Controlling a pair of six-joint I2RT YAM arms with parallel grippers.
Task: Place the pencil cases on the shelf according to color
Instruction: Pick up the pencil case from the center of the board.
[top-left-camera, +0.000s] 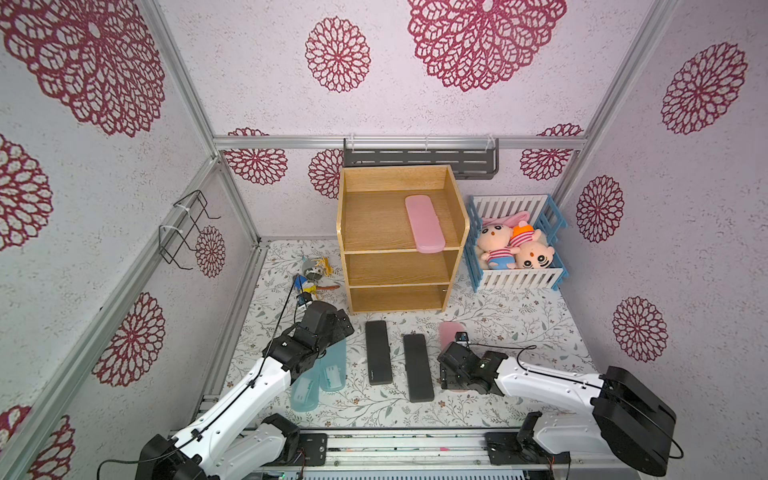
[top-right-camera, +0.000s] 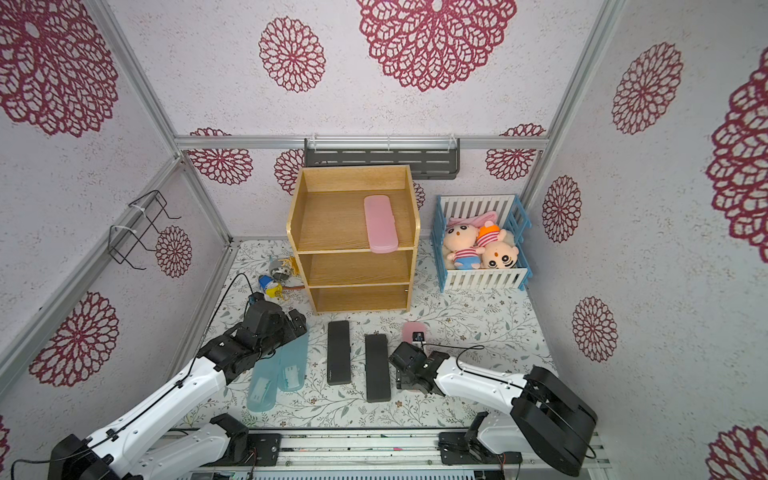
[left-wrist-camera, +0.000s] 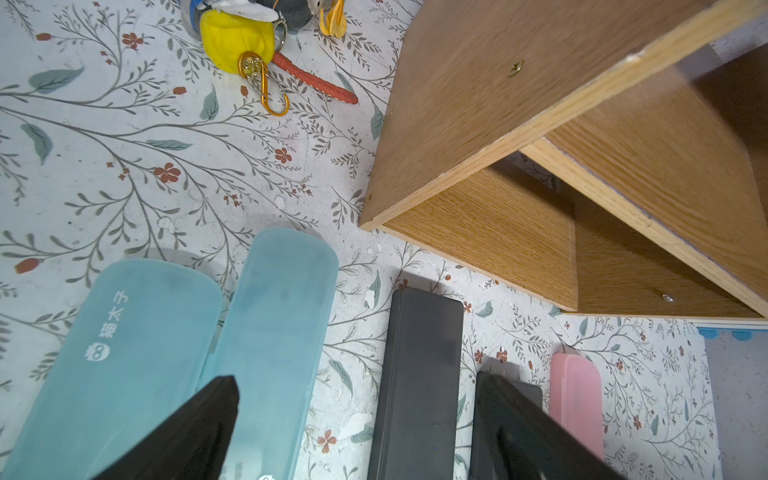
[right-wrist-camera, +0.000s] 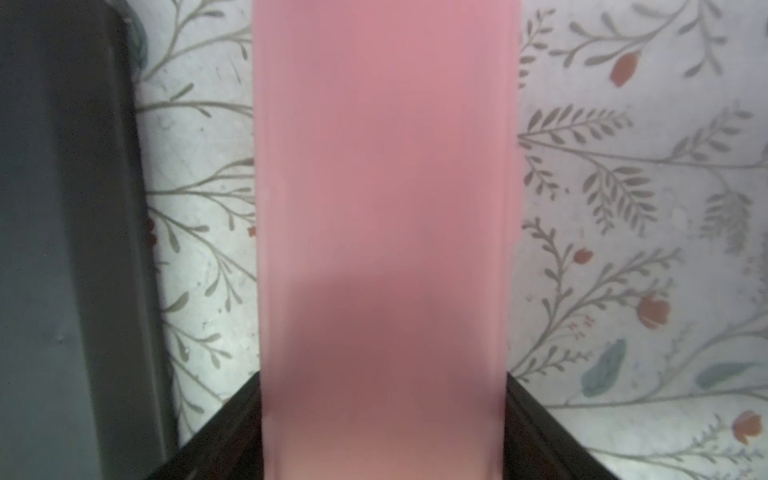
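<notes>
Left pincer (left-wrist-camera: 357, 378) near blue case (left-wrist-camera: 124, 353) — "猫太子"

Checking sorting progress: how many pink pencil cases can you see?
2. One pink case lies on the shelf's top tier; the second pink case lies on the table, straddled by the right pincer. None seems hidden.

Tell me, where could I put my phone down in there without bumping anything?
The shelf has room: its top tier is bare left of the pink case, and both lower tiers look empty. The mat is bare between the crate and the right arm. Crowded: the row of cases before the shelf, and the keychain toys left of it.
</notes>
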